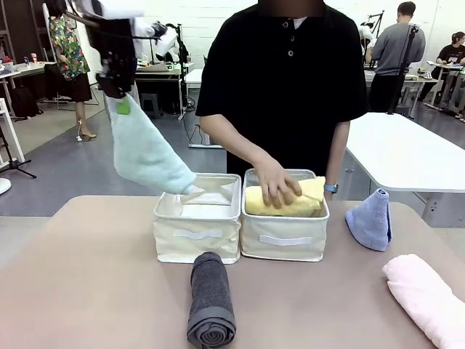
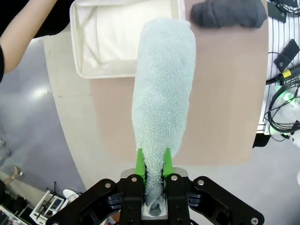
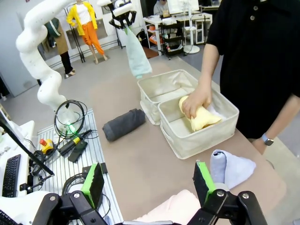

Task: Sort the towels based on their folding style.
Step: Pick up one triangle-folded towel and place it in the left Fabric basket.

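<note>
My left gripper (image 1: pixel 120 98) is high at the left, shut on the narrow end of a pale mint cone towel (image 1: pixel 145 153) that hangs slanting down, its wide end just above the left cream bin (image 1: pixel 196 236). In the left wrist view the green fingers (image 2: pixel 139 161) pinch that mint towel (image 2: pixel 164 84), its far end reaching the bin's corner (image 2: pixel 84 70). The person's hand (image 1: pixel 277 185) presses a yellow roll (image 1: pixel 309 200) into the right bin (image 1: pixel 283 243). A dark grey roll (image 1: pixel 211 298) lies in front of the bins. A periwinkle cone (image 1: pixel 370 218) and a pink roll (image 1: pixel 429 298) lie at the right. My right gripper (image 3: pixel 149 185) is open above the pink roll (image 3: pixel 173 208).
The person stands at the far side, right behind the bins, one arm reaching into the right bin. A rack with cables and a keyboard (image 3: pixel 11 176) sits beside the table on my side. Bare tabletop (image 1: pixel 87 276) lies left of the grey roll.
</note>
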Robot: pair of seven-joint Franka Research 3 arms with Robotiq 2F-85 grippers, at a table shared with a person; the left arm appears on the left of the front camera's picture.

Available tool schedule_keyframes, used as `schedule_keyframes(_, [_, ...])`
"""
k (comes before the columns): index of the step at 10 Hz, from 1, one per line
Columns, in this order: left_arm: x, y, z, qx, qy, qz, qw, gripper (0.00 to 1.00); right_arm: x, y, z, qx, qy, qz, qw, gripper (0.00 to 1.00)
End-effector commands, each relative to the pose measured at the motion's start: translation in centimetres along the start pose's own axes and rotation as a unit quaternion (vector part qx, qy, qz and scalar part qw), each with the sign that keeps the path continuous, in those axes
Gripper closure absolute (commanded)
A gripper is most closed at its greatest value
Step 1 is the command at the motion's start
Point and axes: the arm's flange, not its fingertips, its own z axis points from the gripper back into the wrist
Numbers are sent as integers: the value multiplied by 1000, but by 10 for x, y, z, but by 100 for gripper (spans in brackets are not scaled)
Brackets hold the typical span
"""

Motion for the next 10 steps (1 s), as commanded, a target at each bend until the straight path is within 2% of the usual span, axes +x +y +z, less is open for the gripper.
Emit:
schedule_keyframes(1, [16, 21, -6, -28, -27, 53, 998, 85, 0, 0, 2, 4, -7, 5, 1000, 0])
schedule_keyframes(4, [35, 39, -25, -55, -57, 109, 991, 85, 0, 0, 2, 4, -7, 5, 1000, 0])
schedule_keyframes(5, [40, 42, -29, -71, -45, 115, 990, 85, 0, 0, 2, 4, -7, 5, 1000, 0])
schedule_keyframes(6, [29, 32, -37, -46, -41, 84, 995, 85, 0, 0, 2, 4, -7, 5, 1000, 0])
schedule_keyframes(10, [33, 37, -41, -55, -42, 95, 993, 85, 0, 0, 2, 4, -7, 5, 1000, 0])
